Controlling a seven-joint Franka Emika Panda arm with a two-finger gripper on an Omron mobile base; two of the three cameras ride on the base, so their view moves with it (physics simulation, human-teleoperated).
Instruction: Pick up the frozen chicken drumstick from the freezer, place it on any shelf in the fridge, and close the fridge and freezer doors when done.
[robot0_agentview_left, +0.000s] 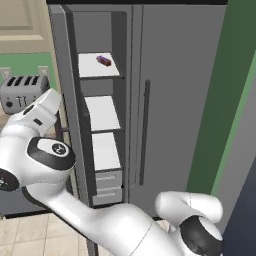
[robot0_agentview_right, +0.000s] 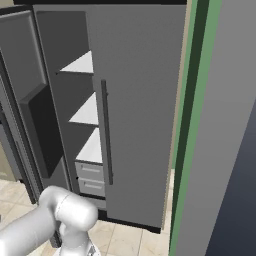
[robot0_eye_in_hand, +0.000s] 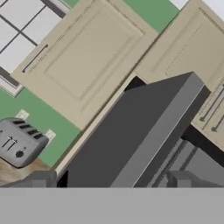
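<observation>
In the kitchen: one tall grey side-by-side refrigerator, one toaster, one white arm.
Freezer (robot0_agentview_left: 100, 125): the narrower left compartment, standing open; three white shelves and two pale grey drawers (robot0_agentview_left: 108, 187) at the bottom, counted in the left base view.
Freezer door (robot0_agentview_right: 30, 100): swung wide open to the left in the right base view, its dark dispenser recess facing inward.
Fridge door (robot0_agentview_left: 175, 100): one wide grey door, shut, with one long vertical bar handle (robot0_agentview_left: 145, 132).
Drumstick (robot0_agentview_left: 104, 61): one small dark reddish-purple piece lying on the top freezer shelf (robot0_agentview_left: 92, 67), toward the back right corner, near the compartment's right wall.
Drumstick axis: long axis runs roughly left to right across the shelf, slightly slanted toward the front right; too small to tell which end is the bone.
Gripper (robot0_eye_in_hand: 109, 181): two dark fingertips at the bottom of the hand view, set well apart with nothing between them; it holds nothing and touches nothing.
Gripper aim: the hand view looks up past the top of the open freezer door at beige wall cabinets (robot0_eye_in_hand: 87, 57).
Arm (robot0_agentview_left: 45, 150): raised left of the freezer opening, well below and apart from the drumstick.
Toaster (robot0_agentview_left: 22, 92): one, silver, with four slots, on the counter left of the refrigerator.
</observation>
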